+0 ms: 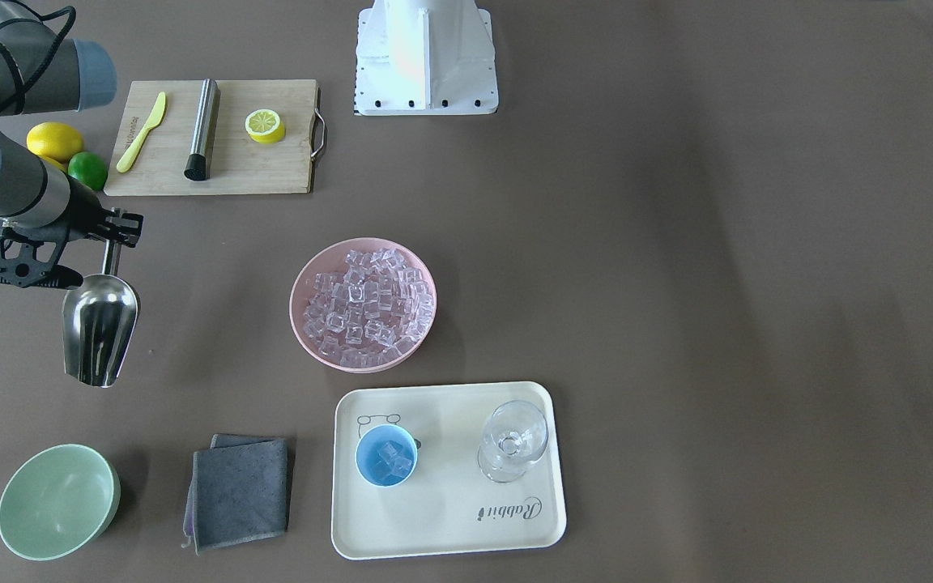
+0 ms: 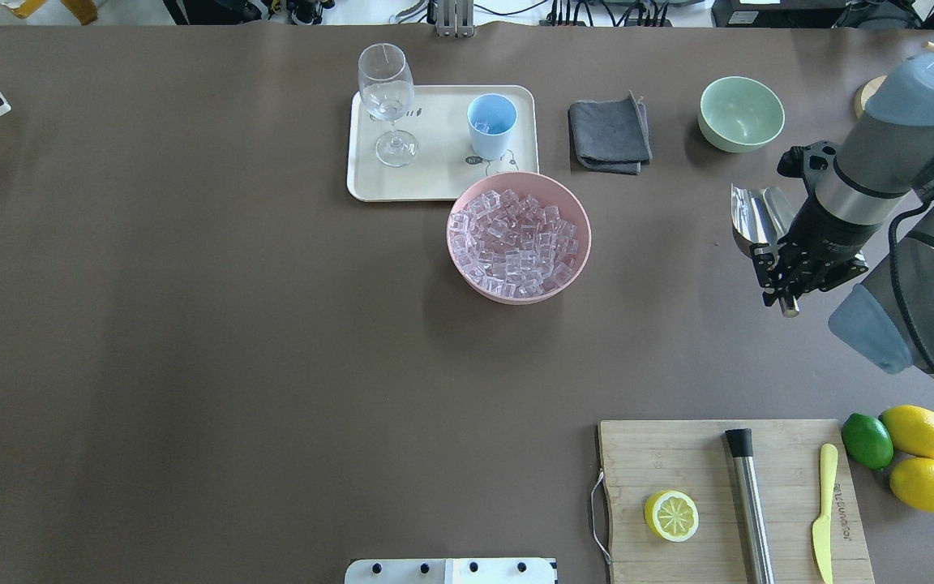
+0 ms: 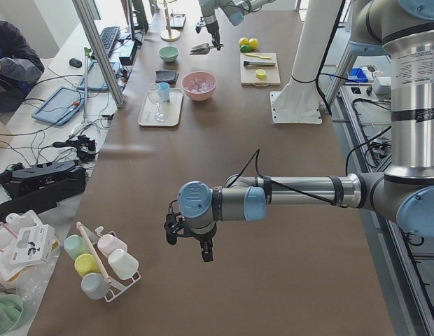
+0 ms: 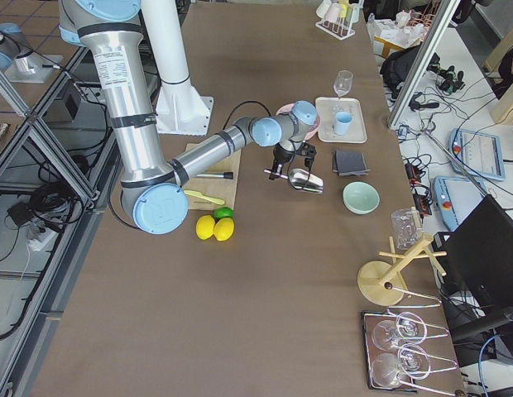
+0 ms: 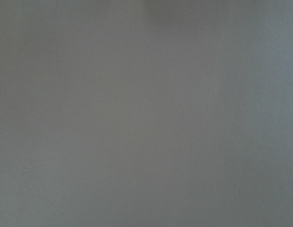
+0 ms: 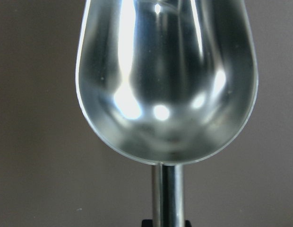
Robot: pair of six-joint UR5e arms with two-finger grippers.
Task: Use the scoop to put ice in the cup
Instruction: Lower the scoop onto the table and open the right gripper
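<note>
My right gripper (image 1: 114,230) is shut on the short handle of the steel scoop (image 1: 100,328) and holds it above the table, well to the side of the pink bowl (image 1: 295,300). The scoop's trough (image 6: 165,80) is empty. The pink bowl holds many clear ice cubes (image 1: 365,301). The light-blue cup (image 1: 385,456) stands on the cream tray (image 1: 450,518) with a few ice cubes inside. From overhead the scoop (image 2: 751,215) is right of the bowl's ice (image 2: 516,241) and the cup (image 2: 491,124). My left gripper (image 3: 192,241) hangs over bare table far from these; I cannot tell its state.
A clear stemmed glass (image 1: 513,441) shares the tray. A grey cloth (image 1: 240,490) and a pale green bowl (image 1: 57,502) lie beyond the scoop. A cutting board (image 1: 215,138) holds a lemon half, a steel cylinder and a yellow knife; lemons and a lime (image 2: 868,440) lie beside it.
</note>
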